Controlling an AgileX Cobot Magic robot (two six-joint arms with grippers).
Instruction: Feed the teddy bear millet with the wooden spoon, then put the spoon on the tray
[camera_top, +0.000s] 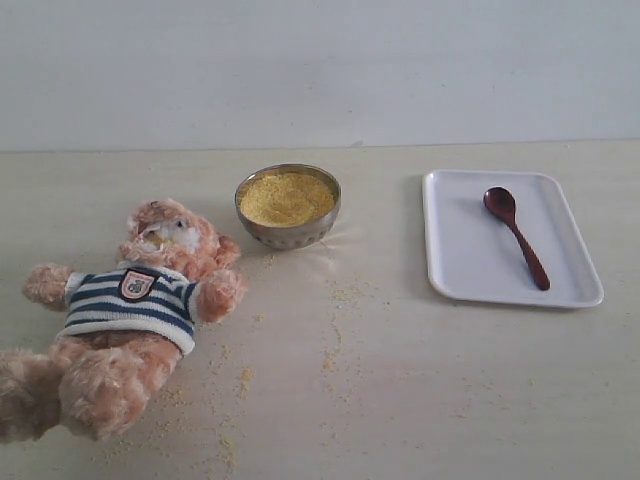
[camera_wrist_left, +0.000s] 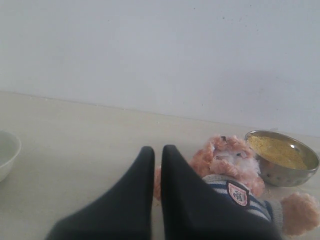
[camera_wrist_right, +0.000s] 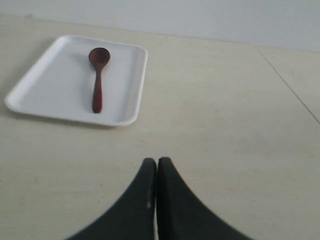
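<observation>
Right tool (camera_wrist_right: 156, 161): jaws pressed together, nothing in them. Left tool (camera_wrist_left: 156, 149): likewise closed tight and empty.

Wooden spoon (camera_wrist_right: 98, 80) lies flat on the tray (camera_wrist_right: 125, 107), well ahead of your right tool. Its bowl end points away from the tool, and neither tool touches it.

Teddy bear (camera_wrist_left: 225, 160) lies on its back just beyond your left tool, partly hidden behind it. The metal bowl (camera_wrist_left: 285, 172), heaped with millet (camera_wrist_left: 277, 151), sits past the bear. Loose grains (camera_top: 335, 345) are strewn over the counter (camera_top: 450, 400) near bear and bowl.

Judgement: a spoon resting on the tray fits either end of the task. The spill hints that feeding is done and the job complete, but you cannot confirm it. Otherwise every step is left.
</observation>
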